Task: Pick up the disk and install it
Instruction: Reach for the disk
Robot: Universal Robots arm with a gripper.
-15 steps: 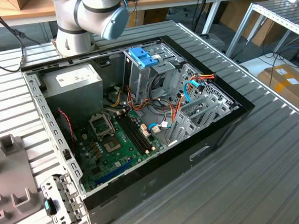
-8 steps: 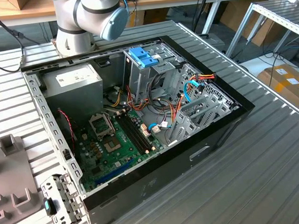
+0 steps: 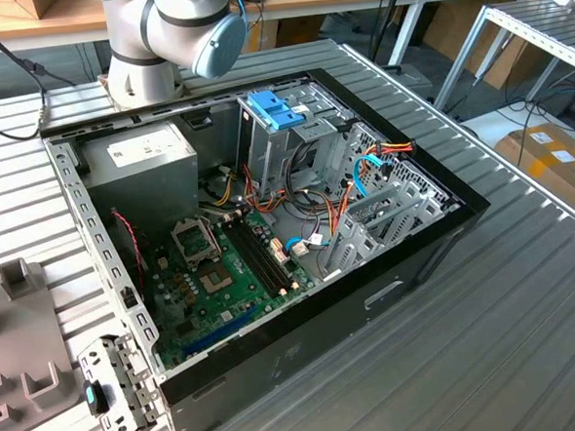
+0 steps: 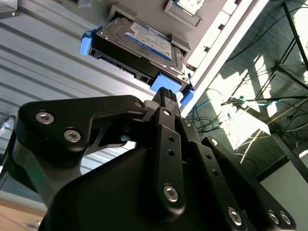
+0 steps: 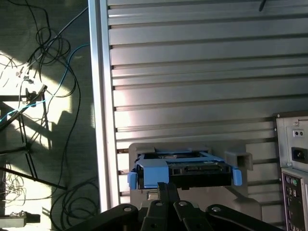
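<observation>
- I see a ribbed metal counter [image 5: 192,72]; an open computer case [image 3: 269,226] rests on it in the exterior view.
- The disk [image 4: 139,43] lies in a grey holder [image 5: 238,159] on that counter.
- My pincer [image 4: 166,94] is pressed together, its tips at the disk's blue end tab [image 4: 166,82].

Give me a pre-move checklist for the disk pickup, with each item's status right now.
1. Disk found: ok. The disk lies in a grey cradle on the ribbed table, outside the computer case.
2. Gripper lined up: ok. In both wrist views the gripper points at the disk's near end.
3. Jaws open for a grasp: not ok. They are shut, with nothing between them.
4. Contact with the disk: cannot tell.
5. Case open: ok. The exterior view shows its inside uncovered.
6. Tall grey bay free inside: cannot tell.
</observation>
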